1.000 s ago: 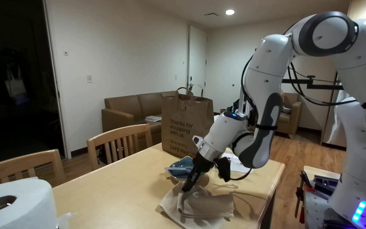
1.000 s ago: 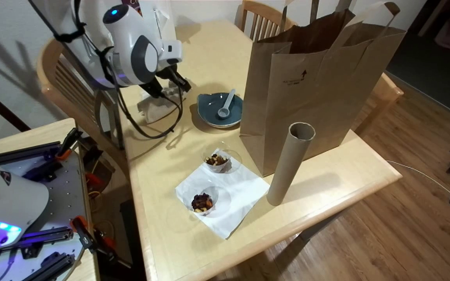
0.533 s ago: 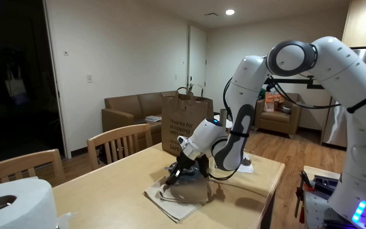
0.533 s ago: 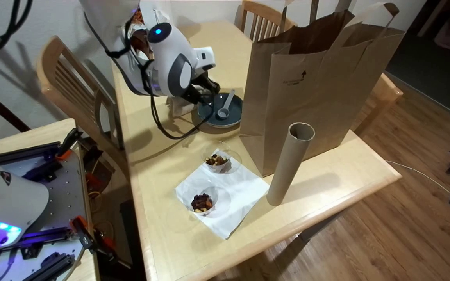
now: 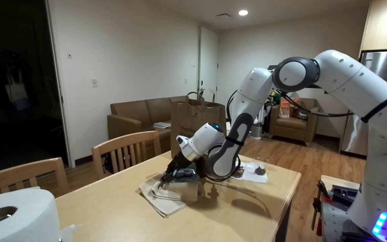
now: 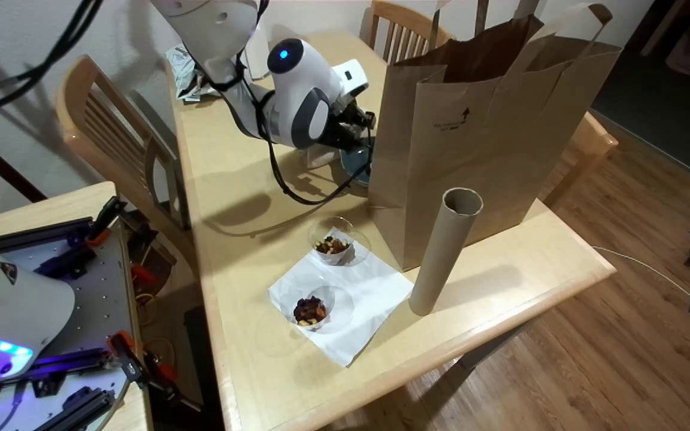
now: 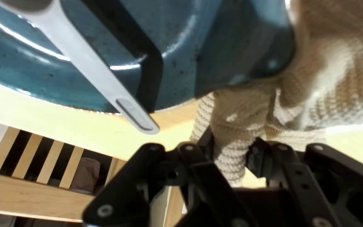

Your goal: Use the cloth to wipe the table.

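Observation:
The beige knit cloth (image 5: pixel 171 195) lies bunched and partly folded on the wooden table (image 5: pixel 113 195). In the wrist view, a fold of the cloth (image 7: pixel 342 69) rises on the right against the blue bowl (image 7: pixel 181 56). My gripper (image 7: pixel 232 149) is closed on a bunched strip of cloth between its two fingers, low over the table. The bowl holds a pale spoon (image 7: pixel 93 69) whose handle sticks out over the rim. In an exterior view the arm and the paper bag partly hide the bowl (image 6: pixel 354 160), and only a bit of the cloth (image 6: pixel 321 157) shows.
A tall brown paper bag (image 6: pixel 483 149) stands beside the bowl. A cardboard tube (image 6: pixel 447 251) stands upright near it. A white paper sheet (image 6: pixel 375 293) bears two clear cups of nuts. A paper towel roll (image 5: pixel 22 218) stands at the table's near end. Chairs line the table.
My gripper has dragged the cloth across the table, away from the robot base and toward the bag. The bowl stayed put at first, then shifted toward the bag.

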Action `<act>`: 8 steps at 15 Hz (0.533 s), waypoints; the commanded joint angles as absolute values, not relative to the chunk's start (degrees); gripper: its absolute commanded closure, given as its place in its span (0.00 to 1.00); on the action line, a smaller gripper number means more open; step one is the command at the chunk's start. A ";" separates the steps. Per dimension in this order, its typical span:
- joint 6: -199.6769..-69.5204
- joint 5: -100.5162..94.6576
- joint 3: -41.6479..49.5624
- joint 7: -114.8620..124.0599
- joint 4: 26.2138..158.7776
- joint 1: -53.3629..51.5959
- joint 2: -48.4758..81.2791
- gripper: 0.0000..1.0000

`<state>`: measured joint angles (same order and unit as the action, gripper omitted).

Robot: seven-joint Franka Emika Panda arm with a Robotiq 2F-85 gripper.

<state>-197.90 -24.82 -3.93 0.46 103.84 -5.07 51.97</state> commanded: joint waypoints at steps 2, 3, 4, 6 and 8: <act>-196.67 -28.01 -10.24 -0.62 101.23 0.37 54.74 0.95; -195.53 -29.01 -12.70 -0.29 101.60 2.27 54.95 0.95; -194.06 -30.15 -15.15 -0.20 101.99 4.30 55.12 0.95; -190.43 -32.07 -21.56 -0.52 102.46 9.48 56.23 0.95; -186.99 -31.53 -26.04 -0.63 102.43 12.98 57.25 0.95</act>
<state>-190.83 -30.39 -18.93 -0.49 102.38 6.87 55.16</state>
